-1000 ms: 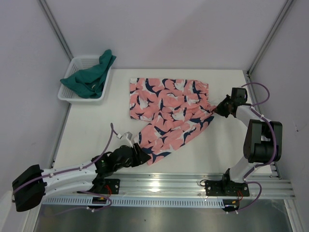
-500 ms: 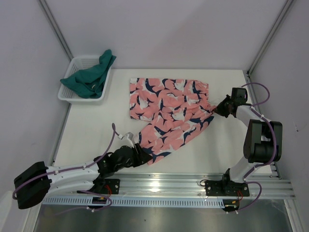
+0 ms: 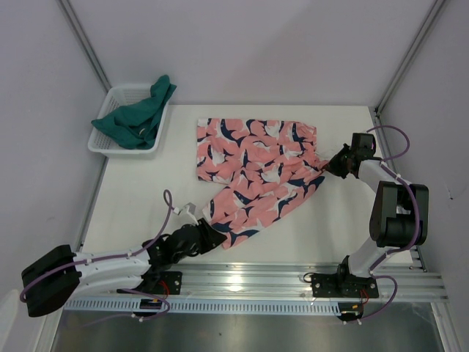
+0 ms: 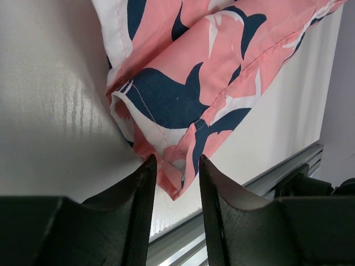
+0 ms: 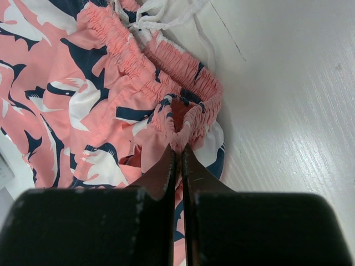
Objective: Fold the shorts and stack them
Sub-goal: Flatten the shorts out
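Observation:
The salmon-pink shark-print shorts (image 3: 256, 165) lie spread on the white table, one leg folded toward the near edge. My left gripper (image 3: 216, 233) sits low at that leg's near hem. In the left wrist view its jaws (image 4: 175, 166) are open, and the hem corner (image 4: 171, 178) pokes in between the fingers. My right gripper (image 3: 331, 165) is shut on the gathered waistband (image 5: 188, 72) at the shorts' right end, fabric pinched between the fingertips (image 5: 179, 152). The teal green shorts (image 3: 135, 117) lie bunched in the basket.
A white mesh basket (image 3: 124, 149) stands at the table's far left corner. A metal rail (image 3: 293, 282) runs along the near edge, close behind the left gripper. The pale drawstring (image 5: 166, 16) trails beside the waistband.
My left gripper has barely moved, the hem corner between its fingers, and its jaws have narrowed. The right gripper holds still.

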